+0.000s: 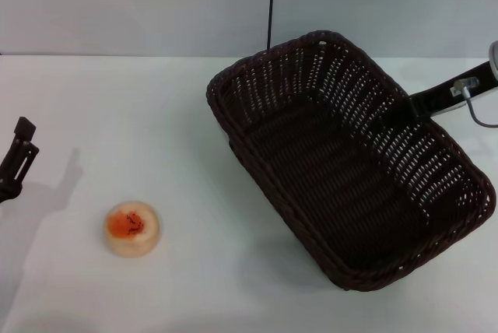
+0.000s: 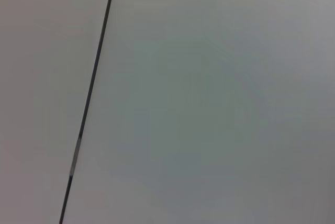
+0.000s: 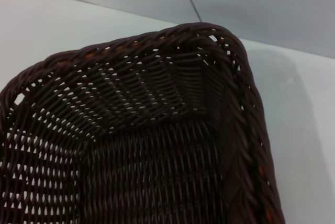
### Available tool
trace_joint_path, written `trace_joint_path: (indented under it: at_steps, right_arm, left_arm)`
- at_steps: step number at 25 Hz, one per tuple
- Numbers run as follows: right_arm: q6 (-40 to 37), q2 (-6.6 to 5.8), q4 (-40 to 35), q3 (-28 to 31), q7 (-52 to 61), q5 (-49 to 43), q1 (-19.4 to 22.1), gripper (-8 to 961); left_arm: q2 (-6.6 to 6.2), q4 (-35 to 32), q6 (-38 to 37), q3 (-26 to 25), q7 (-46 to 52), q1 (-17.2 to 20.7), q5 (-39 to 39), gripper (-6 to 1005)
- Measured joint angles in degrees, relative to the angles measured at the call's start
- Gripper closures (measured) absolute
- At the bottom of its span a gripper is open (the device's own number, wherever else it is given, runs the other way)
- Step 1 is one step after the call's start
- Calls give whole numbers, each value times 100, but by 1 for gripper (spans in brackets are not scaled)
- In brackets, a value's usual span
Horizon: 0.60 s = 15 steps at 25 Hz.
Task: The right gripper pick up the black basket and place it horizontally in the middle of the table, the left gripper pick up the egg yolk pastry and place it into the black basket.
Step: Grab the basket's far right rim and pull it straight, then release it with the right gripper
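One stiff, light basket (image 1: 342, 170) sits diagonally right of centre, best held by its rim, where the right gripper (image 1: 412, 107) seems clamped; the left gripper's state is unclear.

I see bright, even overhead light on the white tabletop (image 1: 156, 115); soft shadows sit beside the left tool (image 1: 17, 162) and under the black basket (image 1: 342, 162). Left wrist view looks flat grey, crossed by a thin dark line.
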<state>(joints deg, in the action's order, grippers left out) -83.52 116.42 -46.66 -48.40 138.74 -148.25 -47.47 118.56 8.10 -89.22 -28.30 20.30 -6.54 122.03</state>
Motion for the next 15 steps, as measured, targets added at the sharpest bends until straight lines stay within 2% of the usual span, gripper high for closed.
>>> trace_joint_path:
  at_steps: [8,11,15]
  right_arm:
    - [-23,6,-150,-11,-9,4,21,390]
    - [-72,5,-259,-12,-68,4,27,614]
    - [-482,-19,-688,-11,-481,2,-2,773]
  left_arm:
    - [-8,-3,4,-31,0,32,-25,172]
    - [-9,-7,15,-41,0,17,-27,172]
    - [-18,-44,9,-46,0,13,-38,172]
